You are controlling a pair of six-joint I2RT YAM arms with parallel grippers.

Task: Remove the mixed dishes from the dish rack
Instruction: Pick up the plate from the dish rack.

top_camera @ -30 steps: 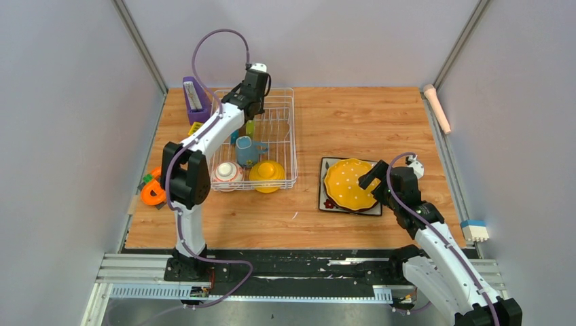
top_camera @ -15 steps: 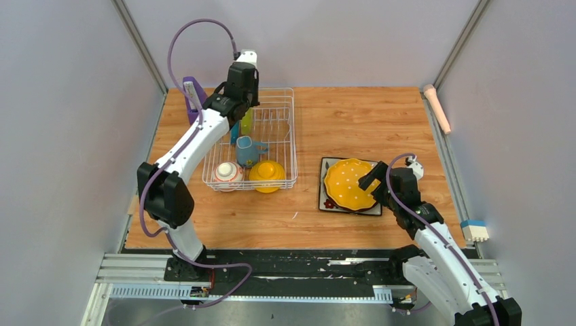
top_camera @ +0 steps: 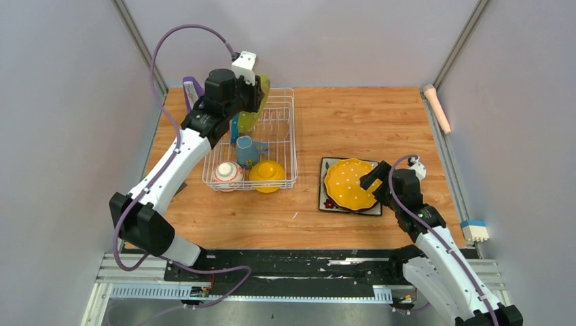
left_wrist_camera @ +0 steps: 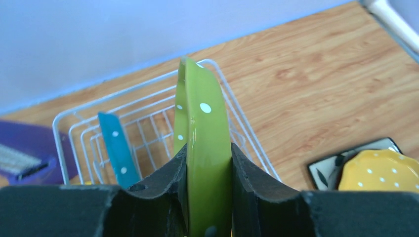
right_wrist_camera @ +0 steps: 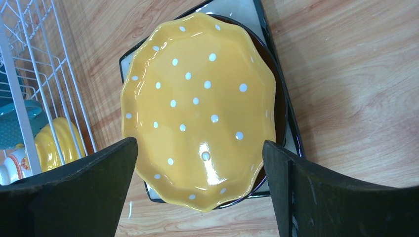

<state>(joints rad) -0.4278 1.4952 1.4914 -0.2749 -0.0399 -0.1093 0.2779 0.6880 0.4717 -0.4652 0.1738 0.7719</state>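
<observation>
The top external camera looks steeply down from above and behind the arm bases, taking in the whole table (top_camera: 353,115). The left wrist camera faces forward, very close along the edge-on green-dotted plate (left_wrist_camera: 202,138), with the dish rack (left_wrist_camera: 148,128) beyond. The right wrist camera looks down from close above the yellow dotted plate (right_wrist_camera: 197,113). All three views share that plate and the dish rack.

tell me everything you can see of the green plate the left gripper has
The green plate looks like glossy ceramic, lime green with scattered white dots. It stands on edge, nearly upright, clamped in the left gripper, with a dark finger pressed on each face. It is over the far end of the white wire dish rack, and a blue dotted plate stands apart beside it. The green plate is held clear above the rack.
</observation>
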